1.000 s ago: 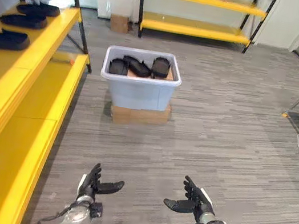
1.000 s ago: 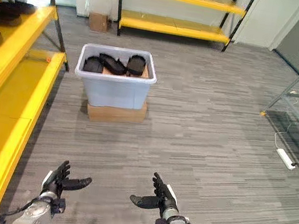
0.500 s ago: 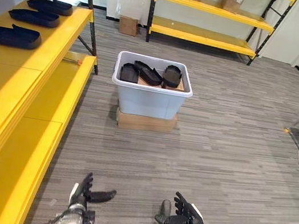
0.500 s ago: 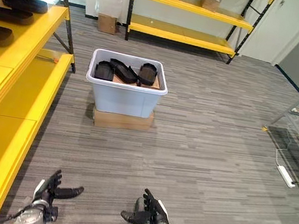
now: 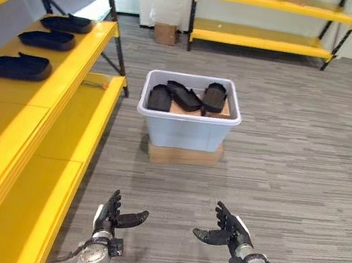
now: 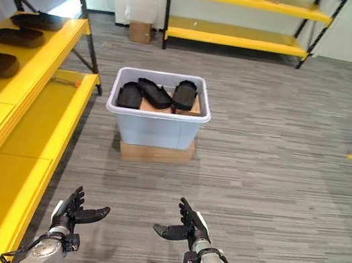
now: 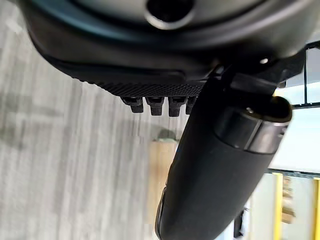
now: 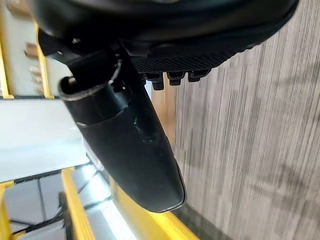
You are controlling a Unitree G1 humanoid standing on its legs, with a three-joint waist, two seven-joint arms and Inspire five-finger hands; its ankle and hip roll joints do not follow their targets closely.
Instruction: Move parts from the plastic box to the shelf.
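A pale grey plastic box [image 5: 188, 125] stands on a flat cardboard box [image 5: 184, 155] on the floor ahead of me. Three black shoe-shaped parts [image 5: 185, 96] lie inside it on a brown sheet. On the yellow shelf [image 5: 41, 84] to my left rest three more black parts [image 5: 17, 65], in a row along the middle board. My left hand [image 5: 110, 214] and right hand [image 5: 228, 230] hover high over the carpet, well short of the box. Both are open and empty, fingers straight, thumbs pointing toward each other.
A second yellow rack [image 5: 268, 35] stands against the far wall with small cartons on it. A small brown carton [image 5: 164, 33] sits on the floor by that wall. Grey striped carpet [image 5: 293, 166] lies open around the box. The left shelf's lower board [image 5: 76, 134] juts toward the box.
The camera has swung, so the whole scene shifted. Both hands have risen a little in view and stay open and empty. The box and parts have not moved.
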